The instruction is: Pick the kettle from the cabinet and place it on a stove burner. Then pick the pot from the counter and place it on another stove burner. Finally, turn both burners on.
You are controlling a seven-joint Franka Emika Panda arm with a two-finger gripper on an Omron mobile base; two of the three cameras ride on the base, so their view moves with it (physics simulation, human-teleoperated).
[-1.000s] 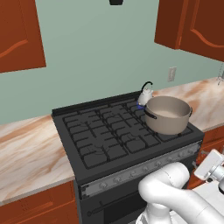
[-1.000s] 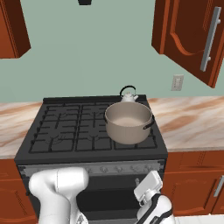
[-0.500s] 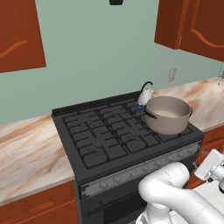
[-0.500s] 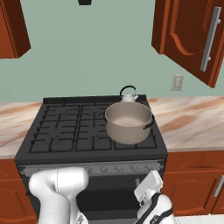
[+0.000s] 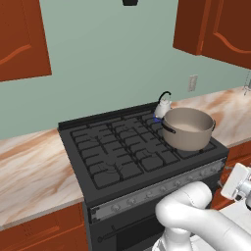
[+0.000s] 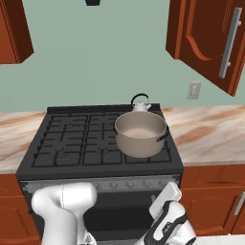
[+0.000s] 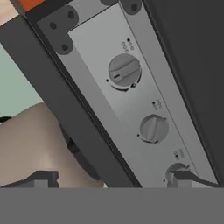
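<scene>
While the black gas range (image 5: pixel 122 157) is sitting between two stretches of cream marble-look counter (image 5: pixel 29 171), the wide grey-beige pot (image 6: pixel 140 133) is resting on its front right burner (image 6: pixel 158 155) and the small silvery kettle (image 6: pixel 140 106) is standing just behind it on the rear right grate, nearly touching the pot's rim. Up on the wall to the right, the reddish-brown cabinet door (image 6: pixel 210 40) with the long silver bar handle is hanging open. Down at the range's front, the gripper (image 7: pixel 116 177) is pointing at the silver control panel (image 7: pixel 131 109) with its fingers spread wide and pinching nothing, one fingertip (image 7: pixel 186 176) lying over the nearest of three round knobs (image 7: pixel 124 71).
</scene>
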